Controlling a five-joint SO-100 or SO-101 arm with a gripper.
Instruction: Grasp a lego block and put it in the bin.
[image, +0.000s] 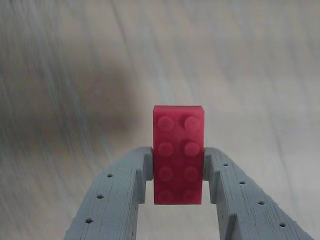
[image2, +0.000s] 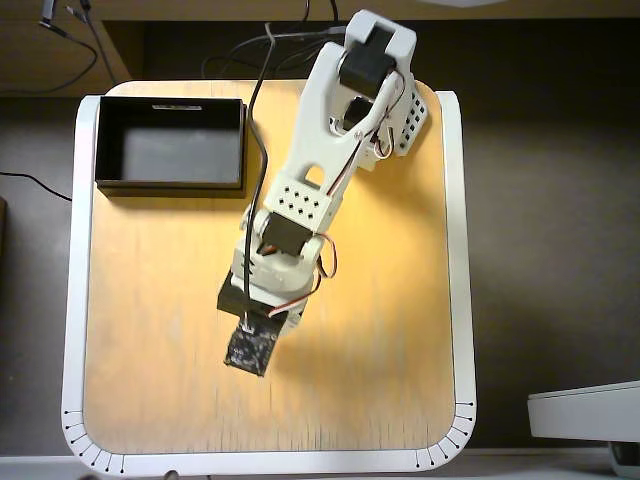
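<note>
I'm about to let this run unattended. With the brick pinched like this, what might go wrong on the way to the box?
1. The gripper holds the lego block only by its lower half, fingertips on its long sides, so it may pivot or slip out.
2. The bin sits at the table's far-left corner in the overhead view; a low swing might clip its wall.
</note>
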